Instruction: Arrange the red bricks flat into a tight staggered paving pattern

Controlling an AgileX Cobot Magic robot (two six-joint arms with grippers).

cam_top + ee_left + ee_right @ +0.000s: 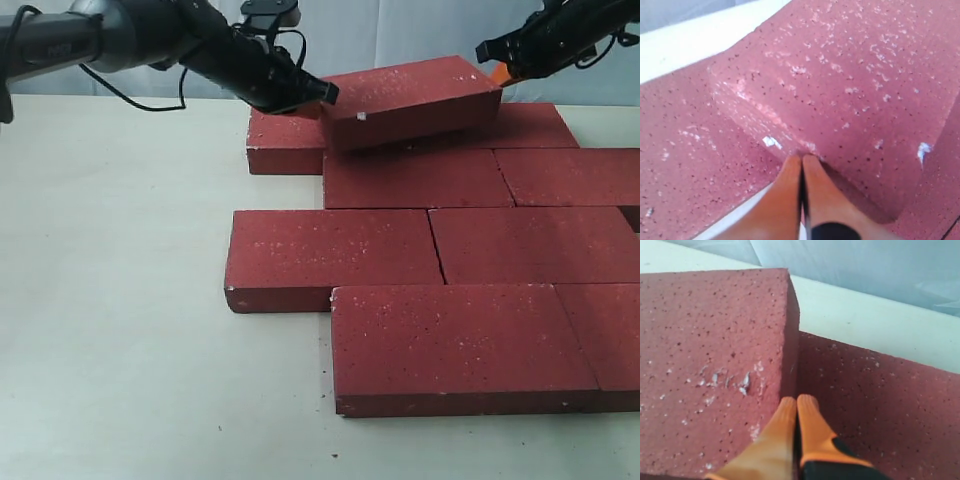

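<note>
Exterior view: rough, white-flecked red bricks lie flat in staggered rows on the pale table. At twelve o'clock a tilted brick sits above the back row, with the left gripper at its nine o'clock end and the right gripper at its three o'clock end.
Left wrist view: smooth orange fingers are pressed together, tips touching the brick's chipped edge.
Right wrist view: orange fingers are together at the brick's end face.
</note>
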